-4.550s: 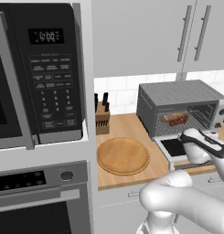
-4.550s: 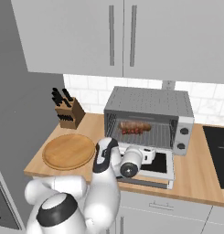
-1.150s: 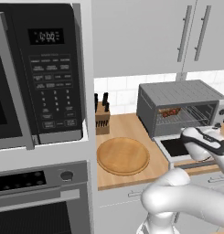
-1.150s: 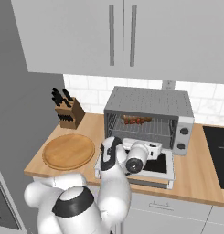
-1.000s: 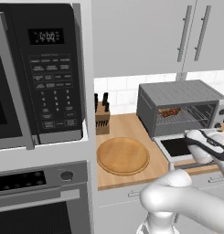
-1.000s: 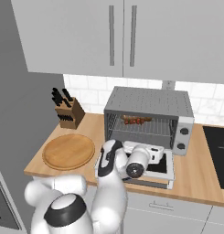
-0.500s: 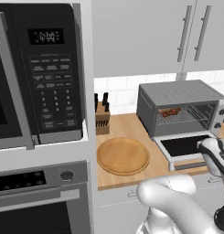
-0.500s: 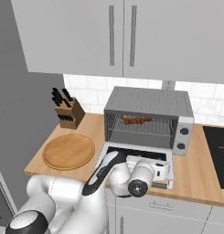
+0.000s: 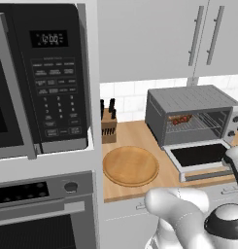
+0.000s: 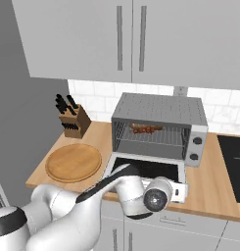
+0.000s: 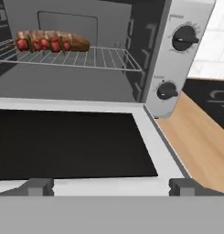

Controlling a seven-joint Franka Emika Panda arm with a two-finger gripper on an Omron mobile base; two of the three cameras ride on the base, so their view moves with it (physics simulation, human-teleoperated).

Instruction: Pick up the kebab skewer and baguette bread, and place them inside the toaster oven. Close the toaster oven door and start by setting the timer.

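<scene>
Get claw (image 11: 112,188) under the near edge of door (image 11: 63,141) and lift in an arc about the hinge, pushing at mid-width so as not to twist the panel. Keep fingertips (image 11: 38,186) out of the closing gap and press home until flush. No need to reset claw first: spread to the full, gripping nothing, poised at the door's front rim, contact not certain. Just beyond, door dropped flat, dark glass up, level above bench (image 11: 200,146). Further in, oven (image 10: 158,110) agape, with skewer (image 11: 40,42) lying along rack (image 11: 104,59) at the left. At its right end a plain brown piece, likely baguette (image 11: 77,44), touching or just behind; cannot tell which. Both foods judged inside, so next: shut, then set timer. On the oven's right face, two knobs (image 11: 184,37); cannot tell which sets time. Well off to the left on the bench, board (image 10: 73,163) and knife block (image 10: 75,120)
</scene>
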